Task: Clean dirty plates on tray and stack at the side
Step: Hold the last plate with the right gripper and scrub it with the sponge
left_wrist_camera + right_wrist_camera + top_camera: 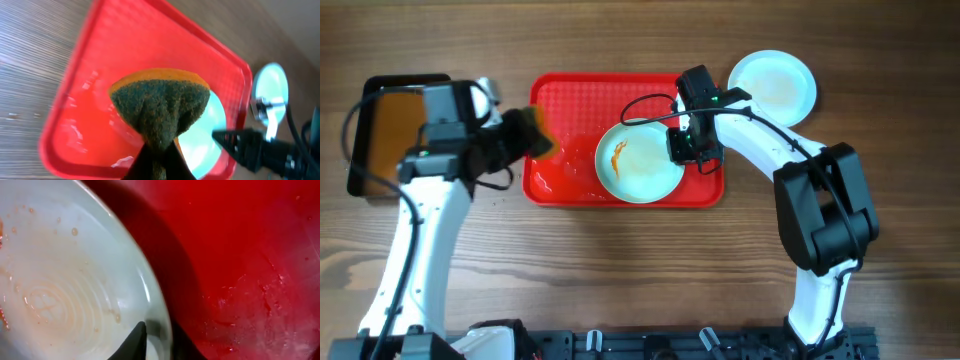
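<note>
We see the large red rectangular plastic tray (555, 95) lying on the wooden surface (620, 270), at the far side near the middle. On the right half of the tray lies a round pale-blue shallow plate (645, 170), with thin orange sauce streaks on its left part. Its near edge reaches the near rim of the tray.

The right pincer (686, 146) is at the right edge of this plate. In the right wrist view its dark fingertips (136, 341) stand one inside and one outside the rim. They are still closing on the rim, so the pincer does not yet have hold of the plate.

A second round pale-blue plate (772, 85) rests on the surface just beside the far right corner of the tray, with a faint brownish tint in its middle.

The left pincer (515, 145) is above the left edge of the tray. It is clamped on a green and orange sponge (535, 130), which is squeezed narrow between the fingers, rough green face outward. Below it the left half of the tray shines wet.

A black rectangular pan (390, 130) of brownish water stands at the far left, partly hidden by the left arm
</note>
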